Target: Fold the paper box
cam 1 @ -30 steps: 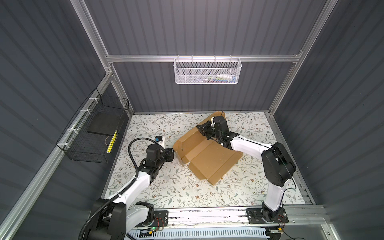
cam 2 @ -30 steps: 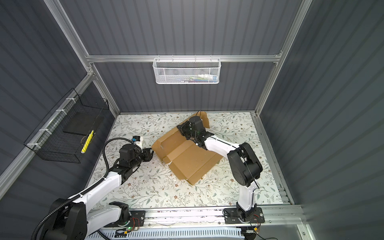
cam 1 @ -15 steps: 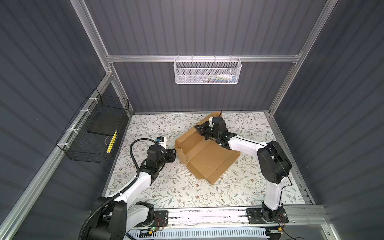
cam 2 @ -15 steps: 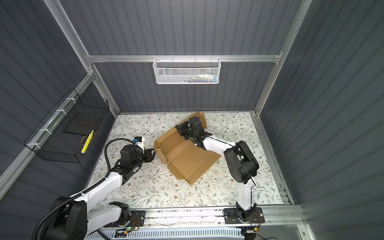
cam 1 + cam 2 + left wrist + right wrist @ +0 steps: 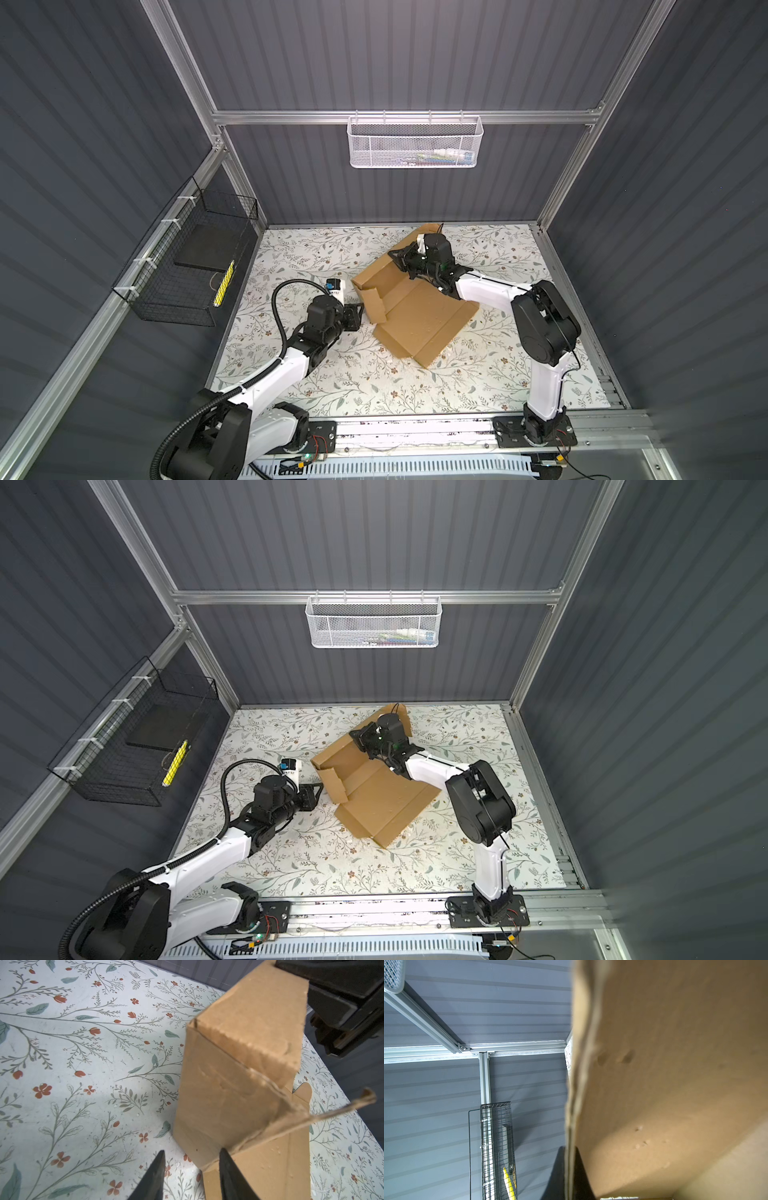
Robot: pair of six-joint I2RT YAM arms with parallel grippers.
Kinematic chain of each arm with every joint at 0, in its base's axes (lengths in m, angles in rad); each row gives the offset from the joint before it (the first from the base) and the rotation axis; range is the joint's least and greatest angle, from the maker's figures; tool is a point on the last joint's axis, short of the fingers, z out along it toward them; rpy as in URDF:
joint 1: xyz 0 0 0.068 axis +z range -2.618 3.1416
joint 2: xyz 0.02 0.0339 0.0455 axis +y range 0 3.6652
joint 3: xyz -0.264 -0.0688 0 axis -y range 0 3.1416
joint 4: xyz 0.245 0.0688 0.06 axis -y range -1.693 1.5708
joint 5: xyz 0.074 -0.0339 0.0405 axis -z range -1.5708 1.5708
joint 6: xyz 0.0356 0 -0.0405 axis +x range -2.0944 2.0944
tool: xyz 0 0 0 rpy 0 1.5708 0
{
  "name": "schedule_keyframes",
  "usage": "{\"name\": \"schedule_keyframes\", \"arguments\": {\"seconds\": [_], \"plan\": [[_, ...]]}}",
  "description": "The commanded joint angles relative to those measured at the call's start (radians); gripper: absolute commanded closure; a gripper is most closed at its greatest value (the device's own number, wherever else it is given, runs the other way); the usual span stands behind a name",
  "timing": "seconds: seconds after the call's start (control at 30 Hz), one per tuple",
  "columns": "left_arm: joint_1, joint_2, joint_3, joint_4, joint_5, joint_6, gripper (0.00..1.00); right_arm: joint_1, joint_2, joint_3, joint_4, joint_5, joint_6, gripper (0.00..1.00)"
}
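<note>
The paper box [image 5: 419, 320] [image 5: 382, 804] is a brown cardboard sheet lying part-folded in the middle of the floral table. Its far-left wall stands raised, and a small side flap [image 5: 374, 305] tilts inward. My right gripper [image 5: 394, 254] [image 5: 356, 734] is shut on the top edge of that raised wall; in the right wrist view both fingers [image 5: 560, 1167] pinch the thin cardboard edge [image 5: 571, 1105]. My left gripper [image 5: 360, 314] [image 5: 191, 1152] is low at the box's left corner. It is open, with the corner of the box [image 5: 228, 1095] just ahead of its tips and one tip against the cardboard.
A black wire basket [image 5: 187, 266] hangs on the left wall with a dark slab and a yellow item inside. A white mesh basket [image 5: 415, 141] hangs on the back rail. Floral table [image 5: 332, 374] lies bare in front of the box.
The right gripper has held the far-left wall upright, and the box has shifted slightly. The left gripper has moved right, up to the box's corner and side flap.
</note>
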Motion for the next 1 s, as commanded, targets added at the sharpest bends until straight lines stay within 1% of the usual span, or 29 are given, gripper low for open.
{"name": "schedule_keyframes", "arguments": {"seconds": [0.0, 0.33, 0.43, 0.47, 0.5, 0.7, 0.83, 0.97], "plan": [[-0.008, 0.013, -0.010, 0.044, -0.026, -0.024, 0.57, -0.001, 0.002, -0.001, 0.036, -0.009, -0.014, 0.98], [-0.011, 0.003, -0.047, 0.092, -0.029, -0.063, 0.54, -0.001, -0.027, -0.051, 0.088, -0.015, -0.037, 0.98], [-0.014, -0.008, -0.055, 0.089, -0.031, -0.069, 0.53, -0.001, -0.037, -0.087, 0.149, -0.016, -0.049, 0.98], [-0.015, -0.011, -0.060, 0.089, -0.031, -0.072, 0.53, -0.001, -0.036, -0.100, 0.180, -0.055, -0.048, 0.98], [-0.015, -0.015, -0.064, 0.090, -0.032, -0.074, 0.53, -0.001, -0.035, -0.115, 0.210, -0.062, -0.044, 0.98], [-0.021, -0.003, -0.094, 0.115, -0.031, -0.099, 0.52, 0.001, -0.032, -0.193, 0.340, -0.064, -0.037, 0.98], [-0.029, 0.002, -0.104, 0.130, -0.036, -0.111, 0.52, 0.001, -0.039, -0.215, 0.357, -0.059, -0.049, 0.99], [-0.043, -0.006, -0.111, 0.121, -0.062, -0.112, 0.52, 0.002, -0.049, -0.225, 0.352, -0.058, -0.067, 0.99]]}}
